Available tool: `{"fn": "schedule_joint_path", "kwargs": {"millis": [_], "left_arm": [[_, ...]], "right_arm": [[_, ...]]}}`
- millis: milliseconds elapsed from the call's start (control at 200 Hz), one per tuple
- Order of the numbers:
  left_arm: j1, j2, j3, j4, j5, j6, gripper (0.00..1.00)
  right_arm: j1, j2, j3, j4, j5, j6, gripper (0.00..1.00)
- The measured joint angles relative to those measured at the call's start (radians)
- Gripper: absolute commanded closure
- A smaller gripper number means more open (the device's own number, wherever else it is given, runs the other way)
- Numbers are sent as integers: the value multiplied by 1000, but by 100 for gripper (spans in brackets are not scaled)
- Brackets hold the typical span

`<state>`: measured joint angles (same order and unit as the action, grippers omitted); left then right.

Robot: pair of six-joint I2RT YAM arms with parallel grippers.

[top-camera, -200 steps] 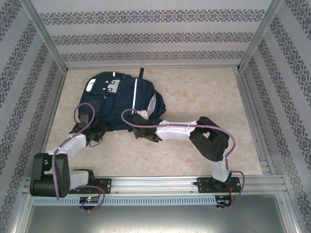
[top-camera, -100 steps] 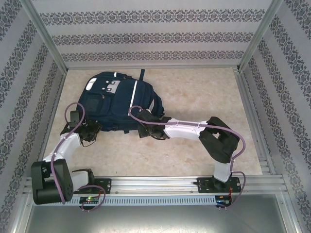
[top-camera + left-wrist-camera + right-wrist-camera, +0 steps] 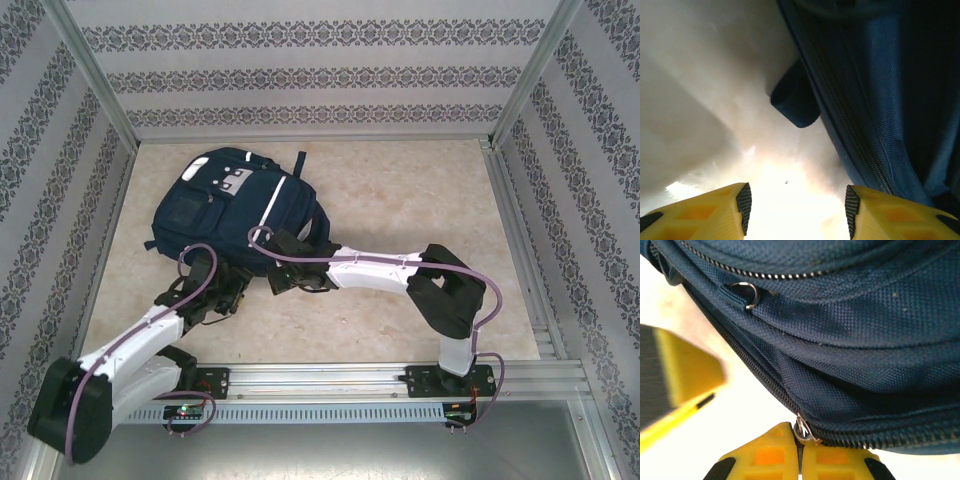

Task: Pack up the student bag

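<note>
To the right of the student bag (image 3: 235, 205) the table (image 3: 420, 190) lies bare and wide up to the side wall (image 3: 570, 200). Behind the bag and on its left only narrow strips remain (the walls close in). Its near edge is crowded: the right gripper (image 3: 801, 439) is pinched on a zipper pull (image 3: 803, 429), and the left gripper (image 3: 796, 202), jaws apart, sits near a dark fabric tab (image 3: 792, 102).

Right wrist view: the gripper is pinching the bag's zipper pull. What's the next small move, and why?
Probably a short pull along the zip with the right gripper, which is shut on the zipper pull at the edge of the student bag; the zip looks closed there, and packing needs an opening. The left gripper is open beside the bag, holding nothing.
</note>
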<state>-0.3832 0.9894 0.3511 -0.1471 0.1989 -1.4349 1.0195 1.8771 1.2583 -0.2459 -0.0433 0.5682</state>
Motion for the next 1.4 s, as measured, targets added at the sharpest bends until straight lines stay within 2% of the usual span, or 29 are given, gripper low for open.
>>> {"fn": "schedule_joint_path", "kwargs": {"millis": [170, 300, 385, 465, 679, 854, 1009, 1194, 1314, 1399], "left_arm": [[-50, 143, 34, 93, -64, -49, 45], [-73, 191, 53, 109, -103, -62, 54], [-80, 194, 59, 113, -127, -67, 81], [-82, 193, 66, 130, -145, -65, 100], [-82, 169, 65, 124, -171, -66, 100], [-64, 66, 36, 75, -181, -65, 100], [33, -66, -5, 6, -163, -39, 100], [271, -213, -7, -143, -204, 59, 100], [398, -240, -7, -204, -187, 137, 100], [446, -207, 4, -223, -156, 187, 100]], "right_arm": [[11, 28, 34, -22, -11, -19, 100], [13, 40, 39, -27, -11, -26, 100], [13, 42, 41, -27, -11, -26, 100], [16, 43, 42, -27, -11, -26, 100], [18, 43, 42, -26, -7, -26, 100], [5, 21, 11, 17, -10, -26, 100], [-24, -41, -63, 54, -22, -26, 100], [-115, -120, -169, 25, 18, -44, 100], [-193, -165, -216, 3, 39, -64, 100], [-227, -187, -222, -19, 51, -82, 100]]}}
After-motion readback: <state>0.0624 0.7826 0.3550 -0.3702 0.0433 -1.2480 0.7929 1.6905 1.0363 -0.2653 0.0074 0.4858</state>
